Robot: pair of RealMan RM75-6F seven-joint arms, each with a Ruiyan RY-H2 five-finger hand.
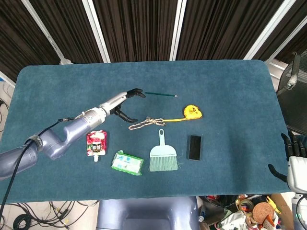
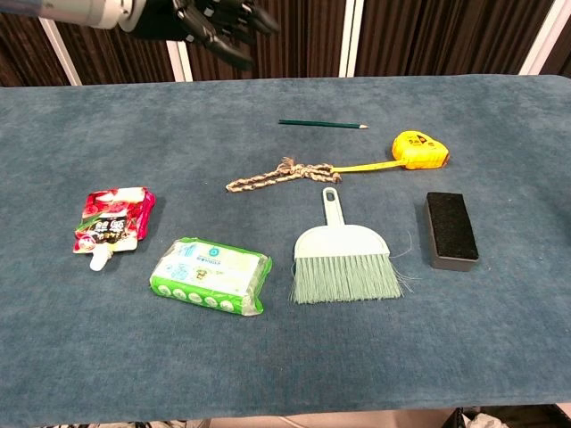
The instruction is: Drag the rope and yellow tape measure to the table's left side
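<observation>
A braided tan rope (image 1: 146,123) (image 2: 275,174) lies mid-table, joined at its right end to the pulled-out blade of a yellow tape measure (image 1: 193,112) (image 2: 418,148). My left hand (image 1: 123,104) (image 2: 217,23) hovers above the table just left of the rope's left end, fingers spread and holding nothing. My right hand (image 1: 290,152) hangs off the table's right edge, far from the objects, fingers loosely apart and empty.
A green pencil (image 1: 160,95) (image 2: 321,124) lies behind the rope. In front are a teal hand brush (image 1: 163,156) (image 2: 346,259), a black eraser block (image 1: 194,147) (image 2: 451,229), a green wipes pack (image 1: 127,163) (image 2: 211,275) and a red pouch (image 1: 96,144) (image 2: 113,223).
</observation>
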